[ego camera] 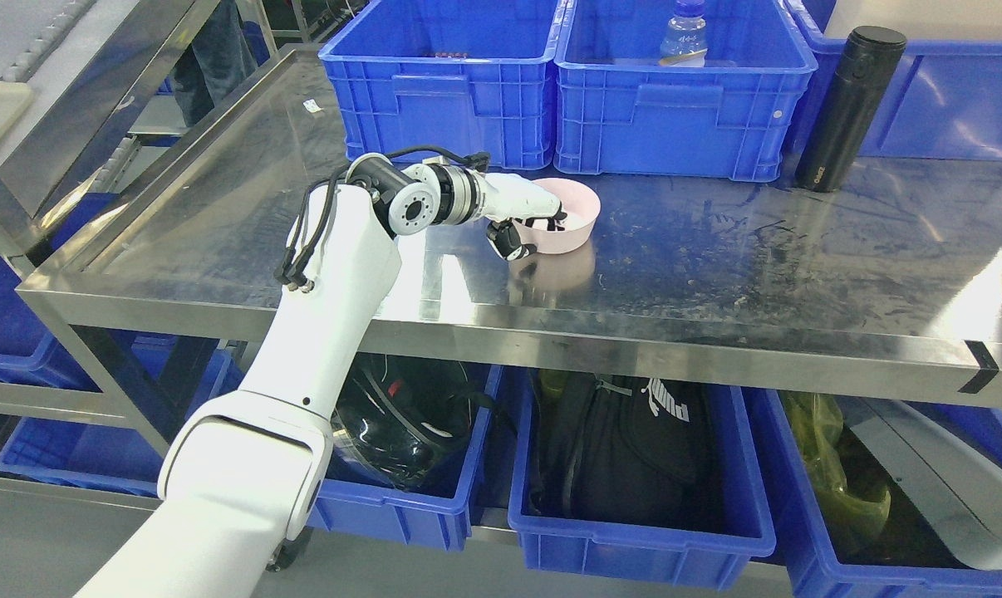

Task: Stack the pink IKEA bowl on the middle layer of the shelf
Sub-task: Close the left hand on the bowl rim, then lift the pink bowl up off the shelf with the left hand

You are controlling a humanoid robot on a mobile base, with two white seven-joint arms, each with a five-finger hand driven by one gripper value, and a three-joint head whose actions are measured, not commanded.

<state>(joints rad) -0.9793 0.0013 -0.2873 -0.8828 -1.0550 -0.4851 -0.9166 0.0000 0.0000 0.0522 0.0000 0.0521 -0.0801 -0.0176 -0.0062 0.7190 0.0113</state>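
A pink bowl [569, 214] sits on the steel shelf surface [717, 266], a little in front of the blue crates. My left hand [528, 226] reaches in from the lower left and grips the bowl's near left rim, with fingers over the rim into the bowl and the thumb outside below. Whether the bowl rests on the steel or is lifted a little I cannot tell. Its reflection shows in the steel beneath. My right arm does not show.
Three blue crates [443, 75] line the back of the shelf; the middle one holds a bottle [684, 33]. A black flask [848, 108] stands upright at the right. Below, blue bins [642, 531] hold a helmet and a black bag.
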